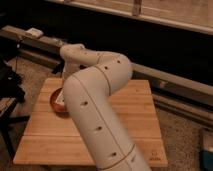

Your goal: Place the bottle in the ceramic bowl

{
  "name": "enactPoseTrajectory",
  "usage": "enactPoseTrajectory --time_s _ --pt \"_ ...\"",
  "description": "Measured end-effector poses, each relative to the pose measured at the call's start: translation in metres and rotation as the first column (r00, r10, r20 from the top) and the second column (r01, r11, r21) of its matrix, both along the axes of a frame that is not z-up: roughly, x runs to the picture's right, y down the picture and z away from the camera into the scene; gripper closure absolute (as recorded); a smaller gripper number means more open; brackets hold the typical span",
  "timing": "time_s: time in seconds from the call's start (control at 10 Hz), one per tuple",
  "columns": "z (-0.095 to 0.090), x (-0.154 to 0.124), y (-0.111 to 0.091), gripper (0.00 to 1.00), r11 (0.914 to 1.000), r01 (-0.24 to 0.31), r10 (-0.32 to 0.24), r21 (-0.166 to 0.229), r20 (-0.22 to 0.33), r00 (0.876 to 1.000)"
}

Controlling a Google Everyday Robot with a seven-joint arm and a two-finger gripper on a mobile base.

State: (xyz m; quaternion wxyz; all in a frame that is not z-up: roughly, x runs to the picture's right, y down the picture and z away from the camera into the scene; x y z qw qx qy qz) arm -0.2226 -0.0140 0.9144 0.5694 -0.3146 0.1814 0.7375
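The ceramic bowl [53,101] sits on the wooden desk [141,116] close to its left edge, nearer the far left corner than the near one. The robot's arm [95,107] sweeps across the middle of the desk and hides the bowl's right side. The gripper [62,95] hangs over the bowl, mostly behind the arm; whether it is open or clamped cannot be told. A pale patch there, right at the gripper, seems to be part of the gripper itself.
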Motion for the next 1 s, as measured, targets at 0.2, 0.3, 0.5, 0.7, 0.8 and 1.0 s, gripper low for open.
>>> enactPoseTrajectory --time_s 0.2,0.3,0.5,0.7,0.8,1.0 --pt "-0.0056 -0.0075 0.0007 0.62 0.9992 0.026 -0.027 0.031 0.022 0.999" --pt "-0.0065 -0.0084 0.0006 0.59 0.9989 0.031 -0.032 0.036 0.026 0.999" --pt "-0.0058 -0.0059 0.0005 0.58 0.9989 0.03 -0.031 0.036 0.024 0.999" --pt "-0.0063 -0.0081 0.0011 0.58 0.9989 0.033 -0.033 0.035 0.026 0.999" --pt "-0.0064 -0.0085 0.0011 0.58 0.9988 0.033 -0.034 0.035 0.027 0.999" --pt "-0.0061 -0.0073 0.0009 0.58 0.9989 0.032 -0.032 0.035 0.026 0.999"
